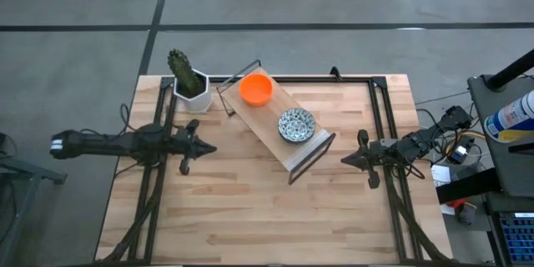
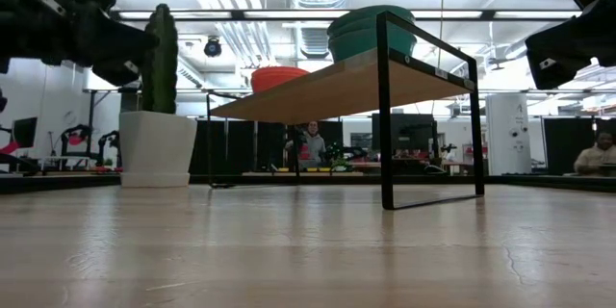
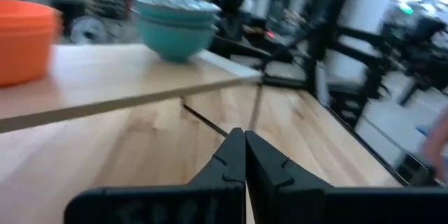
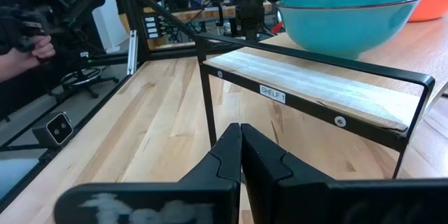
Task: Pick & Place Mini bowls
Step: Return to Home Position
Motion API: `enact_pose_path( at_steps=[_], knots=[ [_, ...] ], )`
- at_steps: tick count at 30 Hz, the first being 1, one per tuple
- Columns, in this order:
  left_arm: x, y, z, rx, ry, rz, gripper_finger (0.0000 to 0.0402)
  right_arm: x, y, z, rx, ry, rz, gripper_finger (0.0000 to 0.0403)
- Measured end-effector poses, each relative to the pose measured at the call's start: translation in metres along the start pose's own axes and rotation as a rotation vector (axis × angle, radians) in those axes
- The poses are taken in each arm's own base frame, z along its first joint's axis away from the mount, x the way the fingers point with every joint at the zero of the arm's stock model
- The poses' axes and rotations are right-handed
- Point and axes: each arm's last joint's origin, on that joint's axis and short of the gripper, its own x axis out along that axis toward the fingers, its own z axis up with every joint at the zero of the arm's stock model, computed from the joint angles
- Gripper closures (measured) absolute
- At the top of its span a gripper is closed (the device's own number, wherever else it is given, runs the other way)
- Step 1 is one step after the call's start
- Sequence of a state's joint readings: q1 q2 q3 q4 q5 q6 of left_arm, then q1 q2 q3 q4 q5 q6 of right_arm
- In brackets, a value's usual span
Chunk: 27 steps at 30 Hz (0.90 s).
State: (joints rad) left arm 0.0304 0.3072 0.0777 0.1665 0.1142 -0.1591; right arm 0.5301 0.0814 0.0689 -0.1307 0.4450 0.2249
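A stack of plain orange mini bowls [image 1: 256, 88] rests on the far end of a raised wooden shelf [image 1: 269, 120]. A stack of patterned mini bowls [image 1: 296, 124], teal on the outside, rests near the shelf's near end. In the left wrist view the orange stack [image 3: 24, 38] and the patterned stack [image 3: 175, 24] both sit on the shelf top. The right wrist view shows the patterned stack [image 4: 350, 7] close up. My left gripper [image 1: 212, 148] hovers shut to the left of the shelf. My right gripper [image 1: 344, 160] hovers shut to its right. Neither touches anything.
A white hexagonal pot with a cactus [image 1: 190, 83] stands at the table's far left, beside the shelf's far end. The shelf stands on thin black frame legs [image 2: 386, 115] with open room under it. People and equipment [image 2: 310, 144] show in the room beyond the table.
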Motion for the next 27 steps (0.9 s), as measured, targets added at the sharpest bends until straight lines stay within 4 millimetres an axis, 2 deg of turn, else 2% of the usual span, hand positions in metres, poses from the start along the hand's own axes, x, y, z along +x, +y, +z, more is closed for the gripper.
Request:
enact_pose_path(
  at_steps=[4,12,27],
  knots=[
    [0.000,0.001,-0.015,-0.014,-0.038,0.095,0.0401,0.000,0.000,0.000,0.000,0.000,0.000,0.0394],
    [0.000,-0.003,-0.015,0.083,-0.038,0.073,0.0401,0.000,0.000,0.000,0.000,0.000,0.000,0.0394],
    [0.000,-0.002,-0.020,0.079,0.018,0.081,0.0401,0.000,0.000,0.000,0.000,0.000,0.000,0.0394]
  ],
)
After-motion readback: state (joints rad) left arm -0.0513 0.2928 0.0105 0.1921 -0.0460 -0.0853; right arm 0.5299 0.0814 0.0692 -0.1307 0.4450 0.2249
